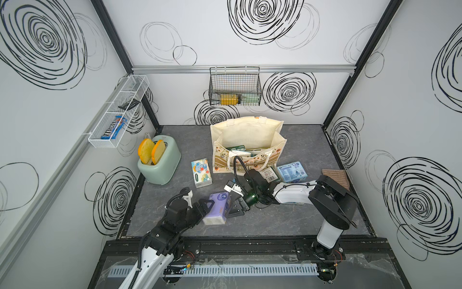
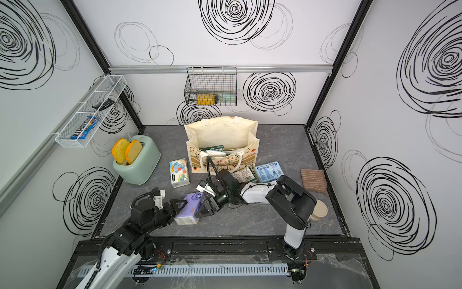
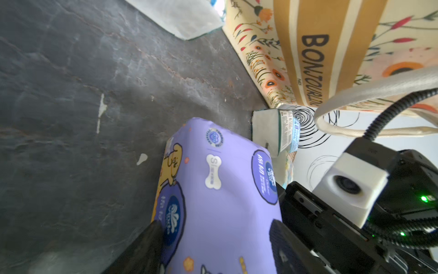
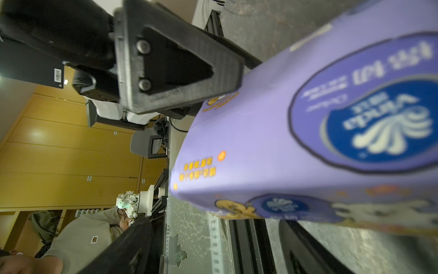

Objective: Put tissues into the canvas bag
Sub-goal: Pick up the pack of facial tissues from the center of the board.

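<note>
As left gripper point(image 1: 208, 210) clamps purple tissues point(image 1: 220, 203), right gripper point(image 1: 235, 209) gapes alongside

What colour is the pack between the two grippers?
The pack is purple, with round blue logos and yellow cartoon prints; the left wrist view shows it best.

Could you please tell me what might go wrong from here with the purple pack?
1. The left gripper holds the soft purple plastic-wrapped tissue pack by its squashy sides; it may slip or sag in transit.
2. The right gripper sits open right beside that pack, so the arms could bump.
3. The right arm's black ribbed cable arcs across the looped handle of the cream floral canvas bag and might snag it.
</note>
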`<action>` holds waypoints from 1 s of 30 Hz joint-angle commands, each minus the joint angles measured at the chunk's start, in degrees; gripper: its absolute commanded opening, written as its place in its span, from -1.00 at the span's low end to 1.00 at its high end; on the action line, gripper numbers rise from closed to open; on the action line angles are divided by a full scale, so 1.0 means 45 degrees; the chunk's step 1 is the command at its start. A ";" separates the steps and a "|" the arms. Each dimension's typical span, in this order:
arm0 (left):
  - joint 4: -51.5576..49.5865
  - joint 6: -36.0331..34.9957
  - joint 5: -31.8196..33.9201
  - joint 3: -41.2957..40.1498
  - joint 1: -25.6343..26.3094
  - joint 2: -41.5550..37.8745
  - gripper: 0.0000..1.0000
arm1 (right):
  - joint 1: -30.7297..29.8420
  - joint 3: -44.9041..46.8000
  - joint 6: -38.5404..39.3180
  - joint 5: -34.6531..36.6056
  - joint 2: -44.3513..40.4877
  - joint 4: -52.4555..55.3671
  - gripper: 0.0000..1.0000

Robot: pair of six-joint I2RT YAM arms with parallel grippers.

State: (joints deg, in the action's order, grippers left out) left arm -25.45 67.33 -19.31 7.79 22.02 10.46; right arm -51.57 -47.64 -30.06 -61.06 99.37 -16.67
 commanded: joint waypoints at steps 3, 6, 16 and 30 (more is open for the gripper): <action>0.0824 0.0760 -0.1079 -0.2523 0.0313 -0.0605 0.49 | -0.0074 0.0117 -0.0360 0.0713 -0.0545 -0.0306 0.76; 0.1584 0.1266 -0.0897 -0.2659 0.0833 -0.0629 0.49 | -0.0091 0.0160 -0.0549 0.1328 -0.0578 -0.0156 0.75; 0.6446 0.2925 0.1531 -0.3109 0.5069 0.3038 0.52 | -0.0134 0.0074 -0.1009 0.2463 -0.1413 0.0511 0.78; 0.6705 0.3098 0.1874 -0.3252 0.5504 0.3476 0.50 | -0.0146 0.0548 -0.0936 0.3122 -0.1936 0.1136 0.15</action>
State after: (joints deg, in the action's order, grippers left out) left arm 3.60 80.47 -11.81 0.64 46.50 28.10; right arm -50.70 -45.04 -35.05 -42.76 94.21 -8.82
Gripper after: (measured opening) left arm 0.752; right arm 0.582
